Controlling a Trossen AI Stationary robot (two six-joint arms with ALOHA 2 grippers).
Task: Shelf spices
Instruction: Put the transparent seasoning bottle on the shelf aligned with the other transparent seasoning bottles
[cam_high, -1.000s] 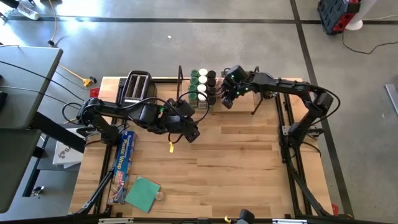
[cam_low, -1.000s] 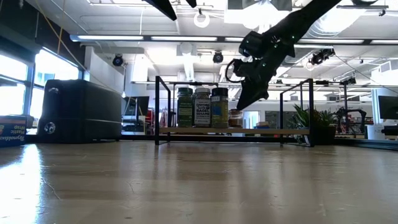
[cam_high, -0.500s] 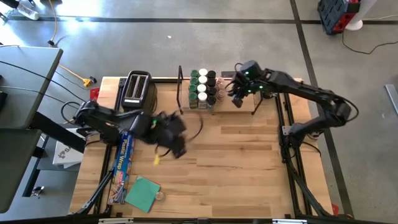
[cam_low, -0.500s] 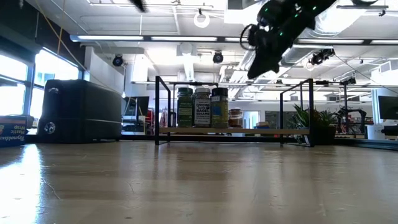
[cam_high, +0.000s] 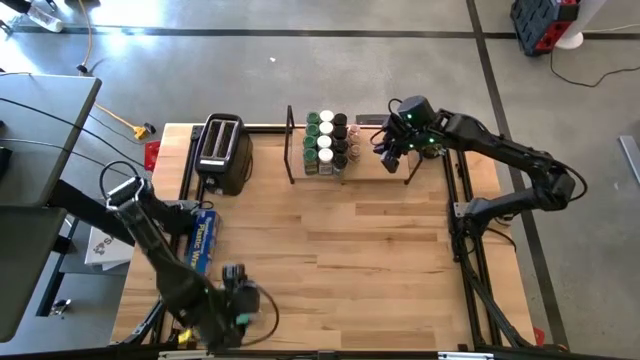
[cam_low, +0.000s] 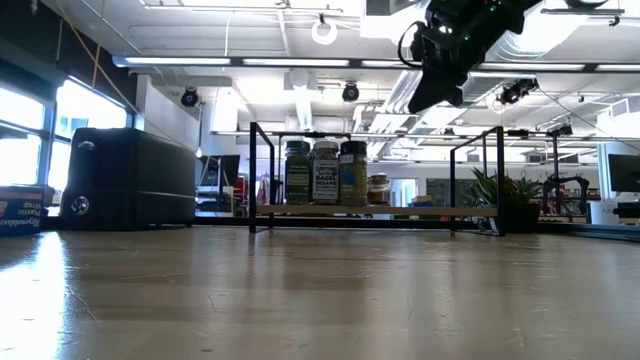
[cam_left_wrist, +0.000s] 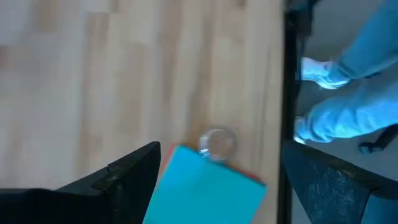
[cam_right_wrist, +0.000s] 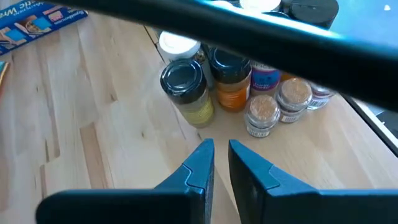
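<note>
**A:** Starting at the right end effector (cam_high: 391, 158): it hangs above the shelf (cam_high: 415, 160), its two fingers drawn nearly together with only a thin slit between them, and nothing in it. The left end effector (cam_high: 236, 306) is far off over the near edge of the surface (cam_high: 380, 260), above a teal card (cam_left_wrist: 208, 190) and a small clear lid (cam_left_wrist: 217, 142); its fingers stand wide apart and empty.

**B:** And the spices (cam_high: 327, 143)?

**A:** Packed in a tight block at one end of the shelf, jars touching or almost so. In the right wrist view the closest are a black-topped jar (cam_right_wrist: 183, 81), an orange one (cam_right_wrist: 231, 87) and two pale-topped jars (cam_right_wrist: 261, 115).

**B:** How would they handle?

**A:** My guess: light, rigid, smooth-sided, likely glass or hard plastic, so slippery and apt to topple neighbours. I would take one around the body just under the cap, from above, with the fingers across the round.

**B:** Room to move?

**A:** Poor inside the block; no gap for a finger between jars. Outer jars are the reachable ones. The rest of the shelf looks free, though its black end frames (cam_low: 252, 175) and top rail (cam_right_wrist: 261, 37) fence the approach. A toaster (cam_high: 220, 150) sits beside the shelf, and the middle of the surface is open.
</note>
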